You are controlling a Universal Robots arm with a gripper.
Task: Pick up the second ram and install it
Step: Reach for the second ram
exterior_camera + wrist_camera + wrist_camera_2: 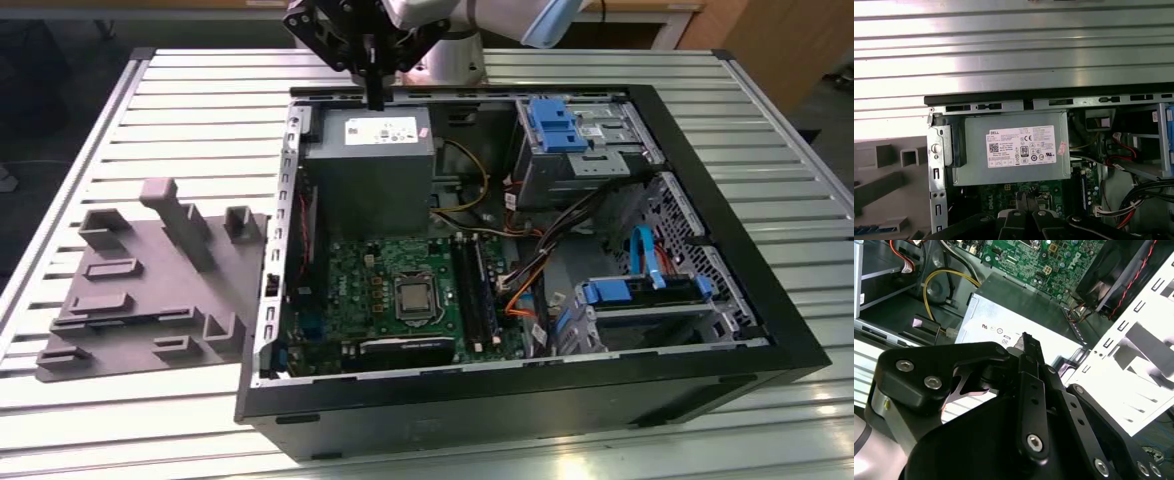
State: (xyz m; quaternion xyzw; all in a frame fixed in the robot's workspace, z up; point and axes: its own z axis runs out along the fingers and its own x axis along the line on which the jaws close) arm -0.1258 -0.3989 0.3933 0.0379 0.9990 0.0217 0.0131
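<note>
Second ram point(868, 230) is, by my reading, lying as a short blue strip in the grey holder tray point(884, 200). That puts it outside the computer case point(534, 400) and well apart from the power-supply box point(367, 170), off to the exterior view's left of that box. Only a sliver of it is showing in the first wrist view, so I am naming it with some doubt. The tray's moulded recesses are probably cradling the stick flat and steady, leaving its long edges free for a pinch.

The gripper point(378, 100) is hanging above the power-supply box, near that box's rear edge. Its fingers are pressed together, with nothing visibly caught between them. At that height it is clearing the case walls and the cable bundles beside the box.

The long black memory slots point(470, 290) are sitting on the green motherboard point(387, 290), just past the box's front side. I cannot tell whether any slot is filled. Judging from this, the pickup is not yet begun.
</note>
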